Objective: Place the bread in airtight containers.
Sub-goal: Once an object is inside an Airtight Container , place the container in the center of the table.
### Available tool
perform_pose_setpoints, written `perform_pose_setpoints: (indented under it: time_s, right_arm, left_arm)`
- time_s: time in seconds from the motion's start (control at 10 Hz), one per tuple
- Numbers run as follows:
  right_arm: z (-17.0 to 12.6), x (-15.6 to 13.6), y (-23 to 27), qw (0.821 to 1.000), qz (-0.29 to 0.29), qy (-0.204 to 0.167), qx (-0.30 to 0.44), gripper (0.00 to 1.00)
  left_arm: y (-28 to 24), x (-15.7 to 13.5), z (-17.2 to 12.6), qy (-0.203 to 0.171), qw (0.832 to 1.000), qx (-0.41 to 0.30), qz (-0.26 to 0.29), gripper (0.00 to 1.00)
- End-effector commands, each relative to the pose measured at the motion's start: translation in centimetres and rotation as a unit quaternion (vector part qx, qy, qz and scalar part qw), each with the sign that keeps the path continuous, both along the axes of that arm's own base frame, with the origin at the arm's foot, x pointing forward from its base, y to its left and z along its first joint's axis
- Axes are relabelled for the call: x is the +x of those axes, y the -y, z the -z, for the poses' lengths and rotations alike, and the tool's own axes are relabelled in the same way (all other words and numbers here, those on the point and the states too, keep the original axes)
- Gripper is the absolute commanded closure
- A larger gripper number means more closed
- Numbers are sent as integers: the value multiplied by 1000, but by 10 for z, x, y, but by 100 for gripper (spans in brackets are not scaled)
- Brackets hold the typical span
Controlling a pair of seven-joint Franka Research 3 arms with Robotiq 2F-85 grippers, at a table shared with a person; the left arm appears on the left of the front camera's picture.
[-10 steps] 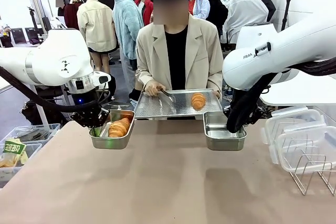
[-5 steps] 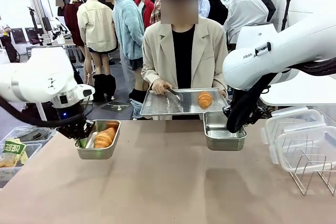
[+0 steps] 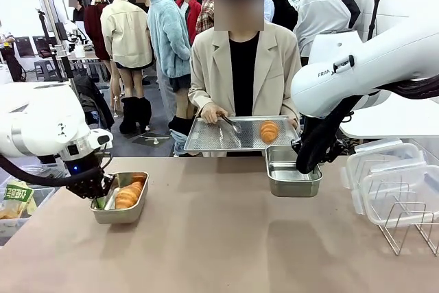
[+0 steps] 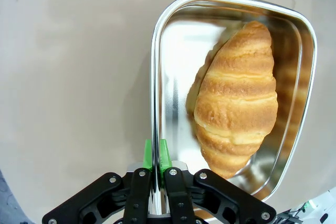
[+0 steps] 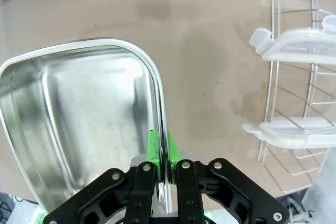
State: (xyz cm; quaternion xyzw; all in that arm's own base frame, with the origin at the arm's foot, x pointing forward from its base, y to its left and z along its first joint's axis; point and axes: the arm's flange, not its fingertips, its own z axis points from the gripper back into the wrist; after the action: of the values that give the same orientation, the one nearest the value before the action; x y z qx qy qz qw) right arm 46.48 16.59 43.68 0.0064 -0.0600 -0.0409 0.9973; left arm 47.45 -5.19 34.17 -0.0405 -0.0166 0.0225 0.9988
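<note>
Bread (image 3: 127, 195) lies in the filled tin (image 3: 121, 213), lower left in the front view, whose wall the left end effector (image 4: 157, 154) pinches; the right end effector (image 5: 162, 148) clamps the empty tin (image 3: 292, 184) by its rim.

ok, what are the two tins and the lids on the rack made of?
Filled tin and empty tin: probably stainless steel, polished; walls mirror the roll. Lids: likely clear plastic, slightly milky; the rack wires show through.
</note>
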Motion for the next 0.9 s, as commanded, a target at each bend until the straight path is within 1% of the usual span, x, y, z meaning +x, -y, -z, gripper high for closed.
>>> perform_pose_setpoints:
  time_s: [0.0, 0.1, 0.2, 0.3, 0.5, 0.7, 0.8]
  right_arm:
    - [1, -3, 0, 1000, 6, 9, 1, 100]
    - [1, -3, 0, 1000, 6, 9, 1, 100]
    - [1, -3, 0, 1000, 6, 9, 1, 100]
    - [1, -3, 0, 1000, 6, 9, 1, 100]
    - [1, -3, 0, 1000, 6, 9, 1, 100]
    - [1, -3, 0, 1000, 6, 9, 1, 100]
    - [1, -3, 0, 1000, 6, 9, 1, 100]
  left_arm:
    - [-7, 7, 15, 5, 1000, -13, 2, 100]
    - [-8, 8, 23, -11, 1000, -6, -4, 100]
    - [-5, 6, 22, -6, 1000, 6, 0, 100]
    - [-3, 4, 18, -9, 1000, 6, 13, 80]
    - [0, 0, 7, 4, 1000, 8, 18, 40]
    - [2, -7, -14, 18, 999, 16, 28, 0]
    - [0, -9, -32, 28, 999, 22, 34, 0]
